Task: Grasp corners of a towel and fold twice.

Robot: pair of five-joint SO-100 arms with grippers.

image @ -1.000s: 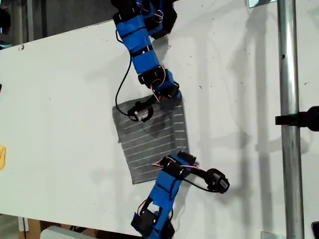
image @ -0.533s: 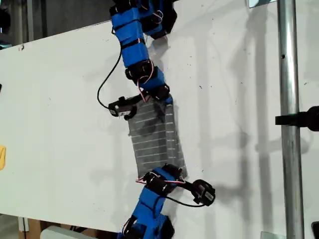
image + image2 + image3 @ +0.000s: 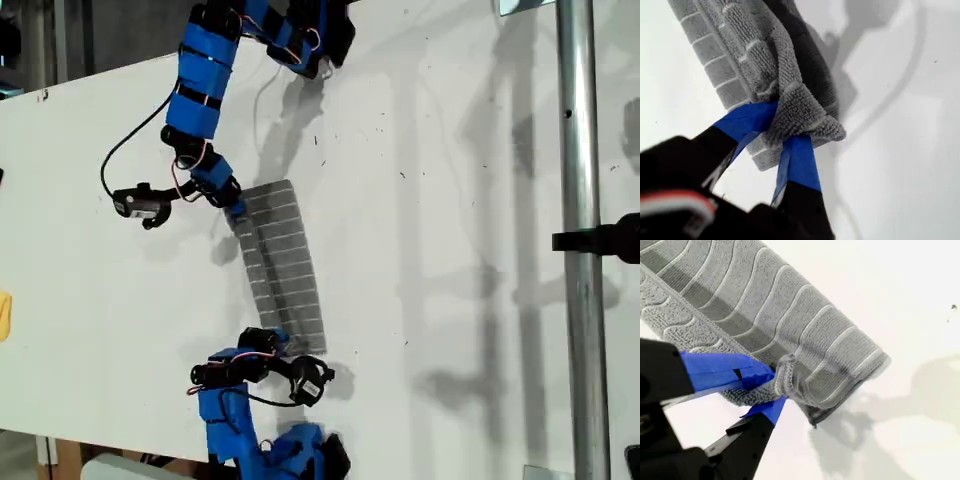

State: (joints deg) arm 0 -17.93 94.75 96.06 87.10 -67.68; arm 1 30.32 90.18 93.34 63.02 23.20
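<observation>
Obs., both tools engaged on the towel [image 3: 285, 265]

- Towel lies on the white surface [image 3: 450, 200] as a long narrow strip, left of centre in the exterior view and running slightly diagonally from upper left to lower right. It looks doubled over, so the first fold reads as made or nearly made.
- First tool [image 3: 785, 127]: jaws narrow, pinched on a bunched corner [image 3: 810, 122] of the towel; cloth puckers between the blue-taped fingers [image 3: 747, 122].
- Second tool [image 3: 774, 390]: also narrow, holding a gathered towel corner [image 3: 785, 377]. The strip runs away from it, layered, with its short end close by.
- Exterior view: one blue arm [image 3: 205, 90] reaches in from the upper frame to the strip's upper end, and another arm [image 3: 235, 400] from the lower frame to its lower end. The wrist views do not settle which is first and which second.
- Why held so (judgement): a grip at each end keeps the carried edge taut and straight, so the layers line up rather than sag.
- Surroundings: a metal pole [image 3: 578, 200] with a black clamp [image 3: 600, 240] stands at the right of the exterior view, well apart. A yellow object [image 3: 4, 315] sits at the left edge, too cropped to name.
- Obstructions: nothing lies on the surface near the towel. The dangling black cable [image 3: 125, 150] by the upper arm could snag the cloth
</observation>
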